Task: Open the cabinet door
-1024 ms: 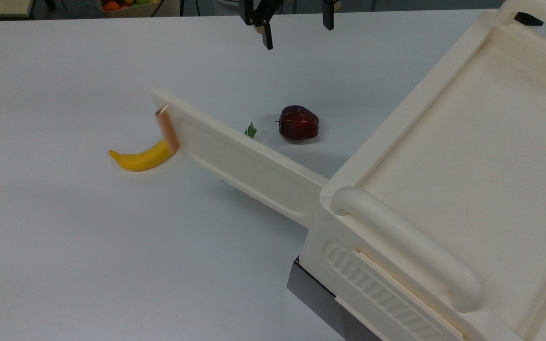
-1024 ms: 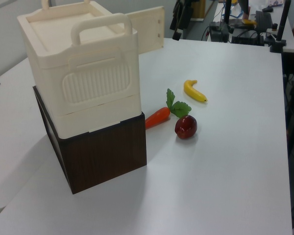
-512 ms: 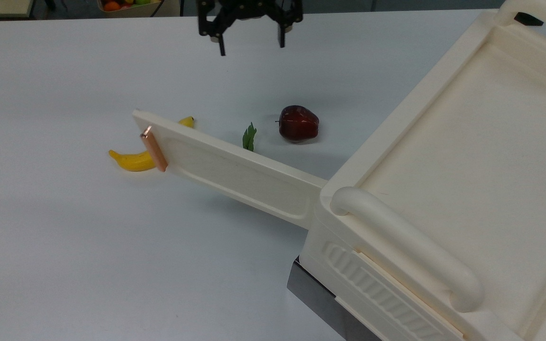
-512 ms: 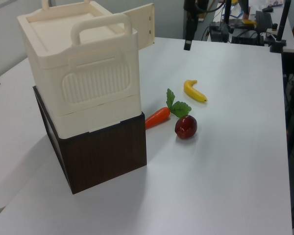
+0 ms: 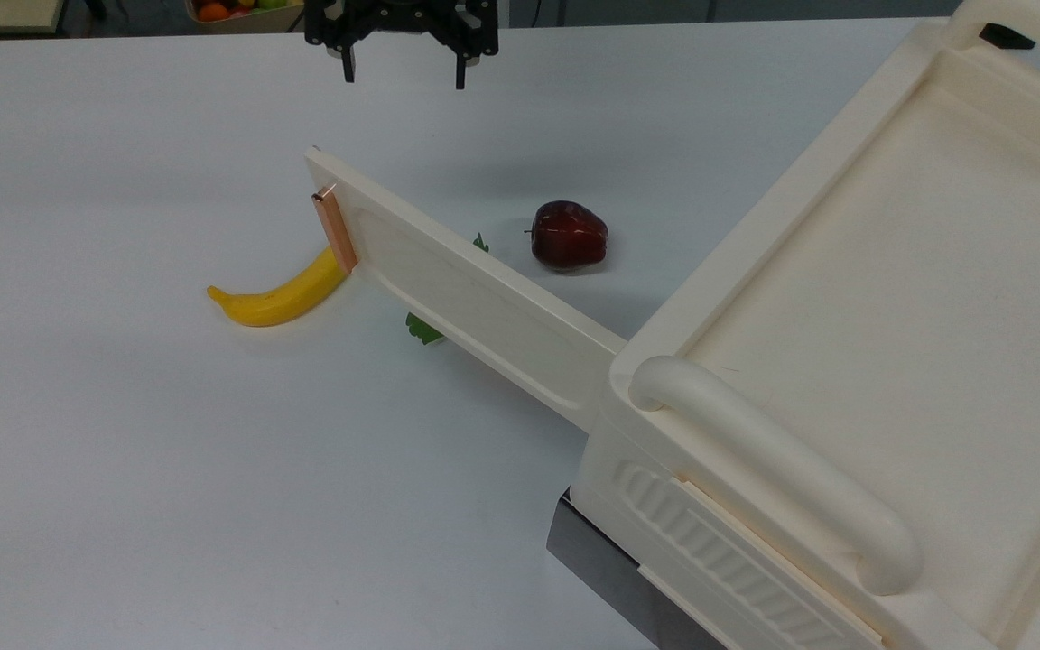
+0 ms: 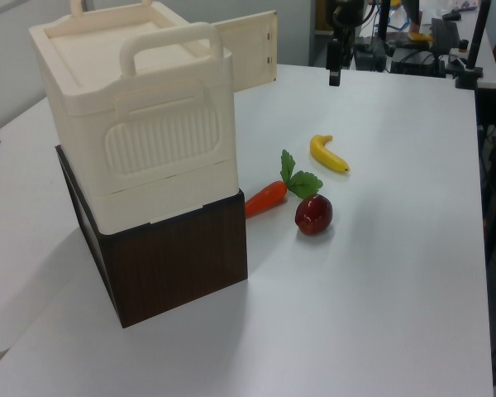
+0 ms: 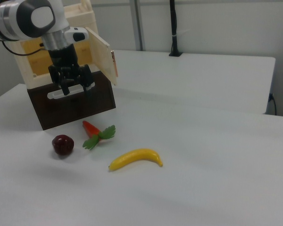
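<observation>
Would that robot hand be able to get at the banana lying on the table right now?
Probably yes. The hand is open and empty above the table, and the banana lies in the open, apart from the carrot and apple.

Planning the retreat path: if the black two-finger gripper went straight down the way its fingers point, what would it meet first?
Probably the bare white table. The open black two-finger gripper points downward, apart from the swung-open cream cabinet door, yellow toy banana and dark red toy apple, though depth is uncertain.

Cream cabinet (image 5: 890,298) on dark wood-grain base (image 6: 178,265); yellow banana (image 5: 278,293), dark red apple (image 5: 569,236).
</observation>
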Robot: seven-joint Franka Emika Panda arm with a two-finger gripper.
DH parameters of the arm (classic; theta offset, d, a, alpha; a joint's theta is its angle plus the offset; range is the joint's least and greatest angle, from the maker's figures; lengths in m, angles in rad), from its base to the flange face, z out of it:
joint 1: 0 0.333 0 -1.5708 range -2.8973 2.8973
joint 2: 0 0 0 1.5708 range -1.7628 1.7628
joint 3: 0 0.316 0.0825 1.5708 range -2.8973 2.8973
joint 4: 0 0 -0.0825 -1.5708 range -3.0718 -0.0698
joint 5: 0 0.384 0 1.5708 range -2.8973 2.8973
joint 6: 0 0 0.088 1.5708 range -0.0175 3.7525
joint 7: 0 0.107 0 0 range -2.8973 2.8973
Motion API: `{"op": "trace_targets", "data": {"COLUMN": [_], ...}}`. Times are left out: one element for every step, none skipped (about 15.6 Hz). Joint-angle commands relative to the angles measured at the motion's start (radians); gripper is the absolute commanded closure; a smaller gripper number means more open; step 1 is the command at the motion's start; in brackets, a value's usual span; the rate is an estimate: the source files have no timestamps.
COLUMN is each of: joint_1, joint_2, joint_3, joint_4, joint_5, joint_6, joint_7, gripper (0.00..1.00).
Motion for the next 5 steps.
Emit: {"op": "trace_targets", "data": {"joint_1": [-0.014, -0.017, -0.020, -0.022, -0.022], "joint_2": [-0.038, -0.038, -0.037, -0.037, -0.038], "joint_3": [0.000, 0.001, 0.000, 0.000, 0.000], "joint_4": [-0.039, -0.036, -0.033, -0.032, -0.032], "joint_5": [0.014, 0.016, 0.016, 0.016, 0.016], "joint_6": [-0.014, -0.021, -0.027, -0.031, -0.032], "joint_7": [0.032, 0.032, 0.030, 0.030, 0.030], "gripper": [0.00, 0.00, 0.00, 0.00, 0.00]}}
